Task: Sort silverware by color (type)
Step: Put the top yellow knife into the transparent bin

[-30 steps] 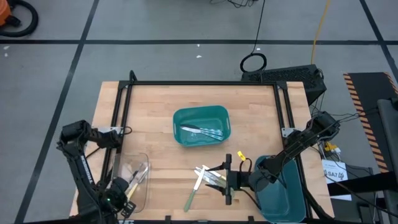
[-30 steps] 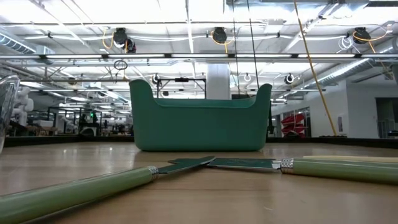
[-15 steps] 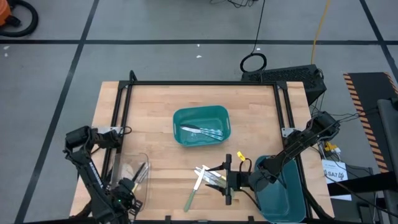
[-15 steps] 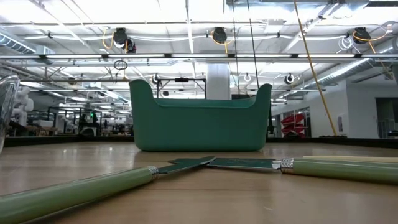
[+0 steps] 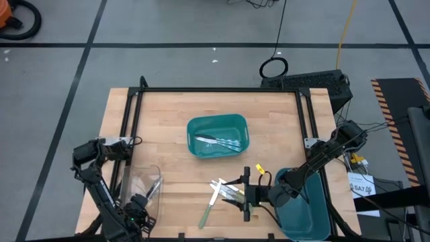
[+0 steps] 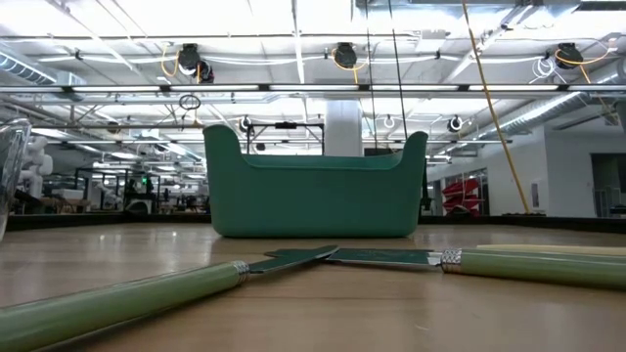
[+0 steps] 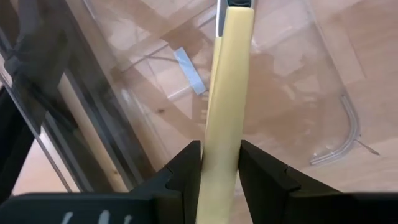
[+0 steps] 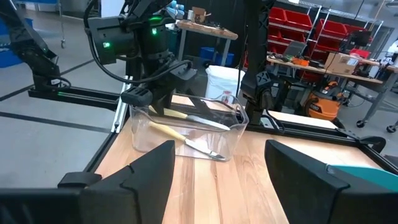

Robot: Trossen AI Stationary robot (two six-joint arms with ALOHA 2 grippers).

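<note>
Cutlery lies in three places at this moment. The left gripper [image 7: 221,165] hangs over the clear bin [image 5: 142,191] at the table's near left corner, its two dark fingers [image 7: 186,171] pressed against the sides of a yellow-handled piece [image 7: 225,93], gripping it partway along the handle with the metal end pointing toward the bin's far rim. In the right wrist view another yellow-handled piece [image 8: 166,131] lies on the floor of that bin. The all-metal pieces [image 5: 218,142] sit in the rectangular teal bin [image 5: 216,125] at mid-table. Between that bin and near edge, a loose cluster of green-handled pieces [image 5: 206,215] and pale ones [image 5: 216,189] rests on the bare wood, with the right gripper [image 5: 246,195] hovering just beside it, fingers spread wide and holding nothing. A second teal bin [image 5: 316,218] stands at the near right corner, partly under the right arm.

These pieces look light, stiff and slim (the smooth handles are likely a little slippery), so a squeeze across the handle, near its middle for balance, seems the surest hold. Lying flat on wood, they leave little room under them for a fingertip, and the overlapped ones in the cluster may drag a neighbour along when lifted.
</note>
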